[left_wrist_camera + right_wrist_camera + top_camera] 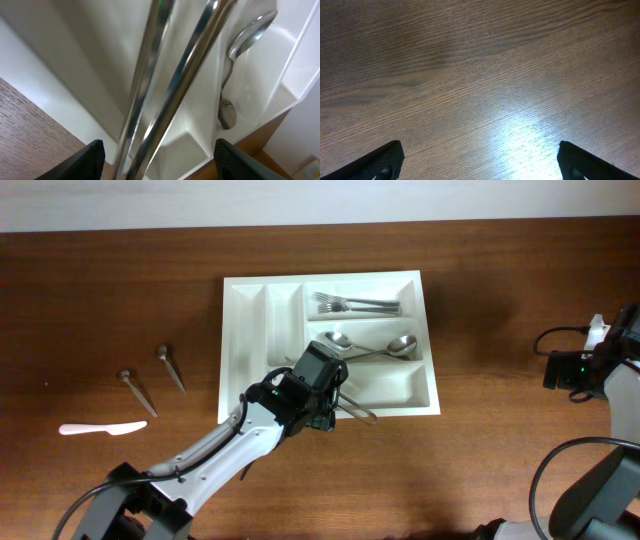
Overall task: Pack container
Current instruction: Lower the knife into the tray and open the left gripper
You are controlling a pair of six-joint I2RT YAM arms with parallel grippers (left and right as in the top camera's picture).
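- The table (500,450) carries the container (245,330) at its middle, with the long compartments running left to right in the overhead view.
- The left gripper (161,162) hangs over the container's near edge, fingers apart and clamping nothing. The right gripper (480,162), also wide apart, sits over bare wood well away, so the left arm is nearer.
- Two metal handles (185,85) run lengthwise between the left fingers, aslant to the bottom compartment; they probably need straightening.
- Forks (355,305) and spoons (372,346) lie inside; a white knife (100,428) waits on the left.
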